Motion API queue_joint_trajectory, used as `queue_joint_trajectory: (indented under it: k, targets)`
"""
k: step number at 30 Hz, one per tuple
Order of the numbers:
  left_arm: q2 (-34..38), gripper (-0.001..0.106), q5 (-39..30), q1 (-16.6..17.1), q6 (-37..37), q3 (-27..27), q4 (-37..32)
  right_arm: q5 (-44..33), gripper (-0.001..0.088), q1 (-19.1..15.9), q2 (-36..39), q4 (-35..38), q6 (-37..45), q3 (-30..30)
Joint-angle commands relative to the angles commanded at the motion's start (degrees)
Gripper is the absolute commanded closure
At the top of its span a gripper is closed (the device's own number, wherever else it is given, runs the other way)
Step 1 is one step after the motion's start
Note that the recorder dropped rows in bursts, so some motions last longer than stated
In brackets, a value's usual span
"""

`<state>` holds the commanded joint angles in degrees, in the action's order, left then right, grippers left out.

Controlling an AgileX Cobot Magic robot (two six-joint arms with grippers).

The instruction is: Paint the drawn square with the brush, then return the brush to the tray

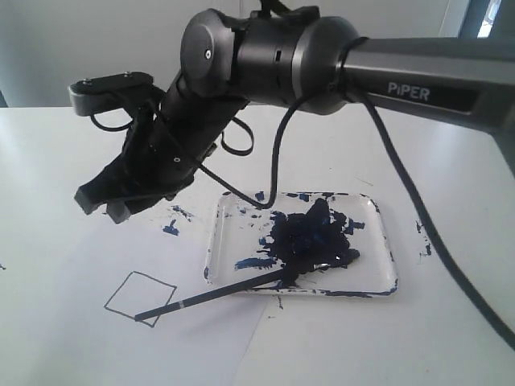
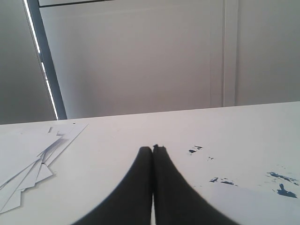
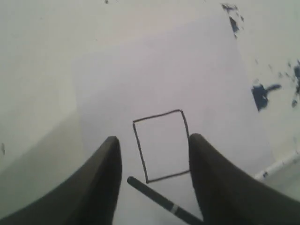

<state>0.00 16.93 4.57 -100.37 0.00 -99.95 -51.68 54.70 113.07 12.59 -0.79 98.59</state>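
Brush (image 1: 217, 295) lies free in the lower middle of the frame, tip in the tray (image 1: 372, 269), handle end just beside the bare drawn square (image 1: 139, 293). Right end effector (image 1: 103, 207) hangs spread and empty above it; left end effector (image 2: 153, 148) is pressed together.

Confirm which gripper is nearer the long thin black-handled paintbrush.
Right. The right gripper hangs open over the paintbrush handle end; the left gripper, shut, has it nowhere in its view.
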Motion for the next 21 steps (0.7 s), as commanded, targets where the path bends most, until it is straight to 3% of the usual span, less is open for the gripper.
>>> queue_joint_trajectory:
  k: [4,11,16,21]
  targets:
    - [0.0,0.105,0.0,0.0,0.0,0.0,0.0,-5.8,0.0311,0.9,-0.8,-8.2,-14.8,0.0]
    - [0.0,0.105,0.0,0.0,0.0,0.0,0.0,-16.9,0.0308,3.1,-1.0,-13.5,-27.2,0.0]
    - [0.0,0.105,0.0,0.0,0.0,0.0,0.0,-17.9,0.0308,5.0,-1.0,-16.1,-36.4,-0.4]
    - [0.0,0.105,0.0,0.0,0.0,0.0,0.0,-16.2,0.0308,6.7,-1.0,-18.5,-43.7,-5.3]
